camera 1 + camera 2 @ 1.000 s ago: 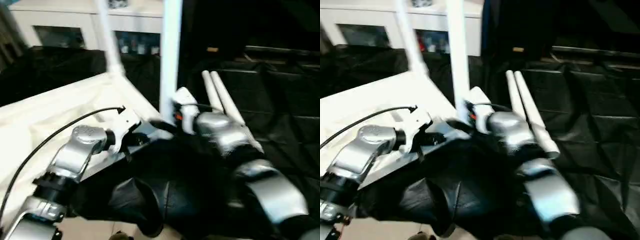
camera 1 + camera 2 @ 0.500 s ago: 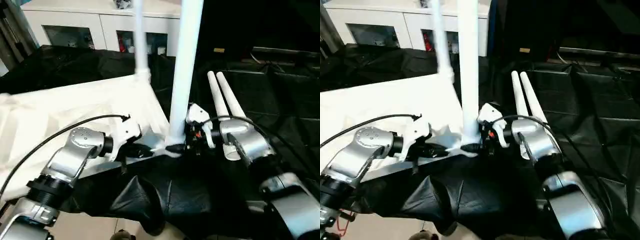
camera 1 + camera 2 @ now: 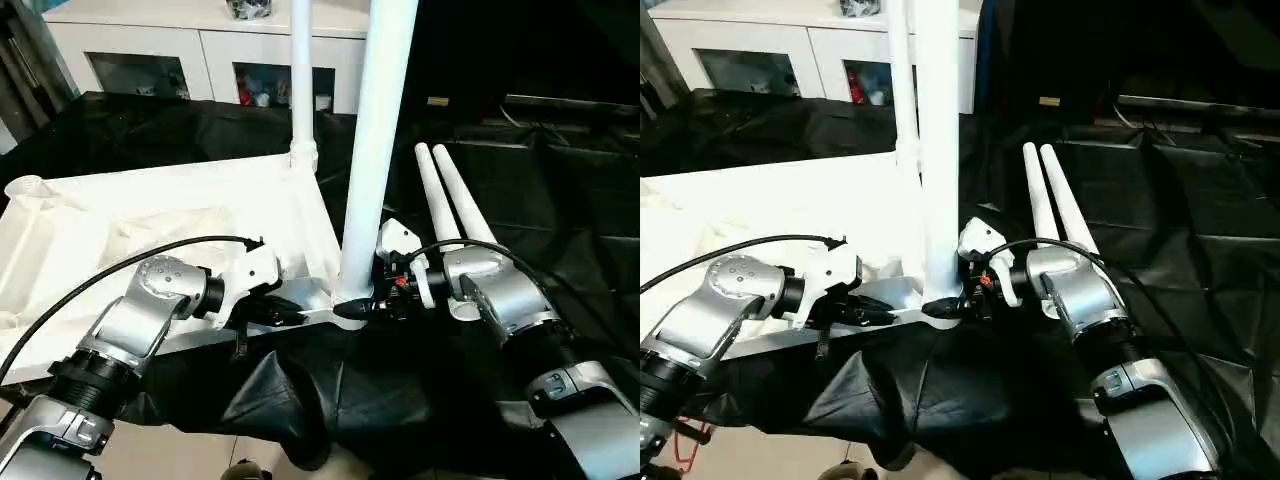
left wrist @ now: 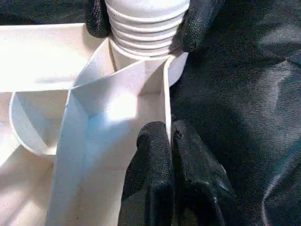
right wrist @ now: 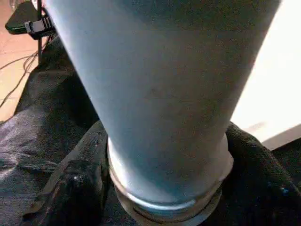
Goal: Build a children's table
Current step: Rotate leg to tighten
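Left eye view has the left arm coming in from the lower left corner, silver forearm angled up and to the right, wrist bent so the left gripper [image 3: 290, 312] lies about level along the near edge of the tabletop [image 3: 120, 225]. Its two black fingers [image 4: 155, 165] are pinched together on a thin white rib right by the corner socket, so it's clamped on the tabletop itself. That tabletop sits upside down, ribbed side up, on black sheeting [image 3: 560, 180]. Next over, one leg [image 3: 378, 150] stands upright in the near corner socket, and a second leg [image 3: 302, 80] stands in the far corner behind it. The right arm reaches in from the lower right, forearm slanting up-left, and the right gripper [image 3: 362, 306] points level at the base of the near leg, one black finger on each side of the threaded foot; I honestly can't tell if it's squeezing or just sitting around it. Two spare legs [image 3: 445, 195] lie side by side on the sheeting just behind that wrist. Back of the room there's a white cabinet [image 3: 190, 45] with glass doors.
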Motion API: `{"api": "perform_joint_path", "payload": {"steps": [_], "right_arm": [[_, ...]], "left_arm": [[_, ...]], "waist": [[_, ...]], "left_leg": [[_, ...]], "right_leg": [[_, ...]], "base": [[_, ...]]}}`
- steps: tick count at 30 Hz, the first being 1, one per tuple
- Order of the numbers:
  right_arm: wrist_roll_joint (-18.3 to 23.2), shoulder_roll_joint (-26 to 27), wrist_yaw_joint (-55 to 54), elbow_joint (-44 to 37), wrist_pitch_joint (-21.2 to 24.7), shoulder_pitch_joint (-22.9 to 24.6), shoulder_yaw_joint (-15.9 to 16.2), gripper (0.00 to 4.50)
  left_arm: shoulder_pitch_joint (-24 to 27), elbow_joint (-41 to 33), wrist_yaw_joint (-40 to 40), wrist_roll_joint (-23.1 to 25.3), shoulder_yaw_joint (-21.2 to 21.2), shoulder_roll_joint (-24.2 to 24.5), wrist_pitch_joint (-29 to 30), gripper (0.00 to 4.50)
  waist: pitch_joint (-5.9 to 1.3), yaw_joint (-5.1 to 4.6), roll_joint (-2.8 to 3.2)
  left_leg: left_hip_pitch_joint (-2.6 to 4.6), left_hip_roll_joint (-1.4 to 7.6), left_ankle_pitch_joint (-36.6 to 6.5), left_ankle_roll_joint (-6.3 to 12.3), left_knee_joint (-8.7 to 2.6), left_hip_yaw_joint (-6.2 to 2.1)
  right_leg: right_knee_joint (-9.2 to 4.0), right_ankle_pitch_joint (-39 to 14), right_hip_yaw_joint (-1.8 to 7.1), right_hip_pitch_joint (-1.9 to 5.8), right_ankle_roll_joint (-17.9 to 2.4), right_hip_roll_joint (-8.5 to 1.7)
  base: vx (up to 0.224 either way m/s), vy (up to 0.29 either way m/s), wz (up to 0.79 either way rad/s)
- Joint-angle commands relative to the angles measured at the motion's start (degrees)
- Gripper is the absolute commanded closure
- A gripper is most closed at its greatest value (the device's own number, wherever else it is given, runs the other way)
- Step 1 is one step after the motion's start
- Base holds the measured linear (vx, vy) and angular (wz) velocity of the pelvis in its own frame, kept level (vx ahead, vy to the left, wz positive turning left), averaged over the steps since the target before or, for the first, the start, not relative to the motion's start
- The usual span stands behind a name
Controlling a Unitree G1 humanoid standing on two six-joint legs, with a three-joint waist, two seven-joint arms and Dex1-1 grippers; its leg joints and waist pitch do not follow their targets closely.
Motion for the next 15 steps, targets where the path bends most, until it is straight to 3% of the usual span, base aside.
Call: {"api": "perform_joint_path", "payload": {"steps": [1, 4, 5, 6, 9, 15], "right_arm": [[1.11, 1.25, 0.18, -0.97, 1.47, 0.73, 1.16, 1.66], [1.69, 3.23, -3.64, 0.94, 1.65, 0.96, -0.71, 1.68], [1.28, 5.28, -8.92, 3.51, 0.96, 0.57, -2.29, 1.68], [1.00, 6.96, -13.37, 5.60, 0.75, 0.10, -3.53, 1.68], [0.47, 10.16, -21.74, 9.08, 0.38, -0.80, -5.66, 1.68], [0.62, 18.50, -41.82, 17.81, -1.76, -4.55, -10.65, 1.68]], "left_arm": [[-0.91, -1.57, -1.64, -1.25, -0.84, -1.45, -1.61, 4.50], [-1.14, 0.02, 0.99, -1.67, 0.32, -3.06, -0.47, 4.50], [-2.22, 2.49, 5.08, -0.88, 1.36, -4.92, 0.17, 4.50], [-3.26, 4.64, 8.77, 0.01, 2.14, -6.41, 0.52, 4.50], [-5.29, 8.43, 15.45, 1.45, 3.57, -9.24, 1.17, 4.50], [-9.02, 13.73, 28.05, 3.67, 5.46, -15.82, 3.60, 4.50]], "waist": [[-4.71, -0.10, 0.64], [-4.69, -0.22, 0.63], [-4.59, -0.45, 0.61], [-4.30, -0.72, 0.59], [-4.35, -0.92, 0.52], [-4.64, -1.55, 0.38]], "left_leg": [[0.53, 0.98, -10.97, 1.61, -3.49, 0.04], [0.55, 0.89, -11.49, 1.27, -3.47, 0.05], [0.62, 0.85, -12.03, 0.90, -3.46, 0.13], [0.75, 0.61, -13.48, 0.21, -3.54, 0.09], [0.97, 0.64, -14.54, -0.69, -3.76, -0.22], [0.81, 0.48, -13.03, -0.42, -3.61, -0.19]], "right_leg": [[-3.84, -10.84, 2.46, 3.64, -12.67, -3.63], [-3.98, -11.81, 2.44, 3.60, -12.55, -3.69], [-4.12, -12.88, 2.50, 3.38, -12.43, -3.75], [-4.62, -16.47, 2.41, 3.26, -11.80, -3.79], [-4.99, -21.03, 2.30, 3.34, -9.69, -3.91], [-4.93, -18.75, 2.35, 3.38, -10.00, -3.94]], "base": [[0.000, 0.000, 0.00], [0.000, 0.000, 0.00], [0.000, 0.000, 0.00], [0.000, 0.000, 0.00], [0.000, 0.000, 0.00], [0.000, 0.000, 0.00]]}}
